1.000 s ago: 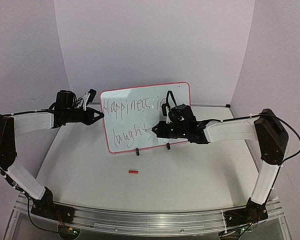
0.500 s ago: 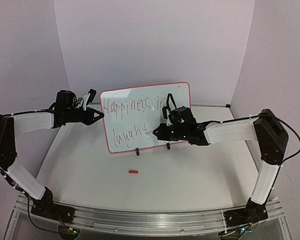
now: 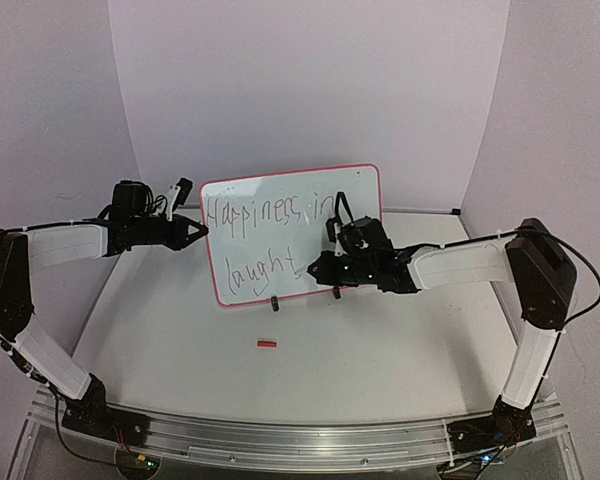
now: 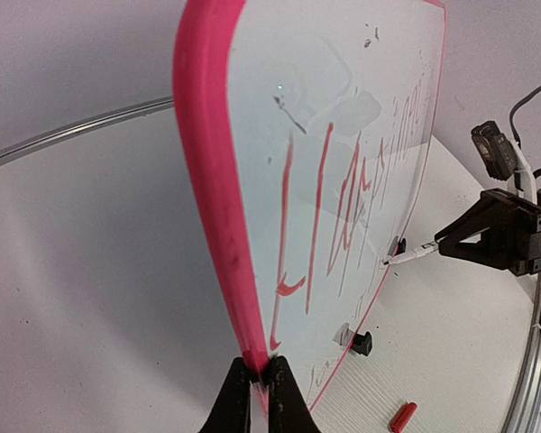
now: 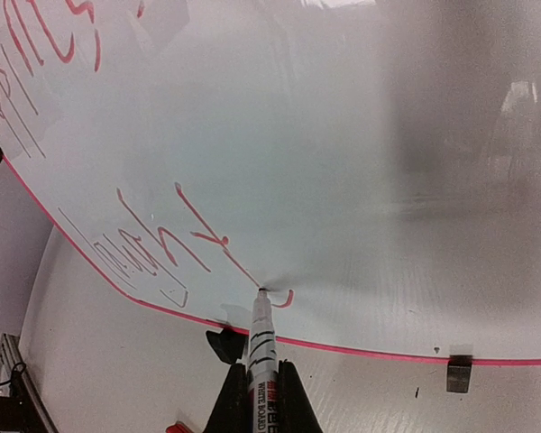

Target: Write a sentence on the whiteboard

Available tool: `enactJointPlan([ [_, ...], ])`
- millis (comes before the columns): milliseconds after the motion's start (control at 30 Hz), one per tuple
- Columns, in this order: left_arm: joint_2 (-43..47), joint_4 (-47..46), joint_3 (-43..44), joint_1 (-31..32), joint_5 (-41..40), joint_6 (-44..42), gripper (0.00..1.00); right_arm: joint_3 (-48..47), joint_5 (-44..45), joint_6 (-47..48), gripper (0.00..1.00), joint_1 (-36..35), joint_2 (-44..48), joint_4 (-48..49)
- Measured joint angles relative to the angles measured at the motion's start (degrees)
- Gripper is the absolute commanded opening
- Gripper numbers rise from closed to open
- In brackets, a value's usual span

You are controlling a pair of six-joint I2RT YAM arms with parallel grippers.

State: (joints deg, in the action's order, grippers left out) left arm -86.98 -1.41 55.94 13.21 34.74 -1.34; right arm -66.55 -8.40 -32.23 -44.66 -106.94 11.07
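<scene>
Right gripper (image 5: 261, 379): closed on the marker (image 5: 262, 336), whose nib is pressed against the whiteboard (image 3: 355, 195) at its lower middle
Marker: held pointing at the whiteboard's face, judged so that strokes can be drawn cleanly
Left gripper (image 4: 260, 372): clamped on the whiteboard's left frame edge, judged to steady it against the nib's push
Whiteboard: stood upright on its black feet (image 3: 275, 303), between the two grippers
Sentence (image 3: 265, 212): "Happiness in" is written along the whiteboard's top; "laught" below is judged unfinished
Red cap (image 3: 267, 344): laid in front of the whiteboard, apart from it

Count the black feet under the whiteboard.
2. Both sit under the whiteboard's bottom edge: left foot left of its middle, right foot right of its middle. None appears hidden.
</scene>
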Motion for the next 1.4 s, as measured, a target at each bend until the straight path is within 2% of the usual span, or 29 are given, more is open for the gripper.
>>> enactJointPlan([
  [867, 0.00, 0.00, 0.00, 0.00, 0.00, 0.02, 0.00, 1.54, 0.27, -0.52, 0.00, 0.00, 1.95, -0.48],
  [1400, 0.00, 0.00, 0.00, 0.01, 0.00, 0.00, 0.00, -0.31, 3.69, 0.54, 0.00, 0.02, 2.75, -0.40],
])
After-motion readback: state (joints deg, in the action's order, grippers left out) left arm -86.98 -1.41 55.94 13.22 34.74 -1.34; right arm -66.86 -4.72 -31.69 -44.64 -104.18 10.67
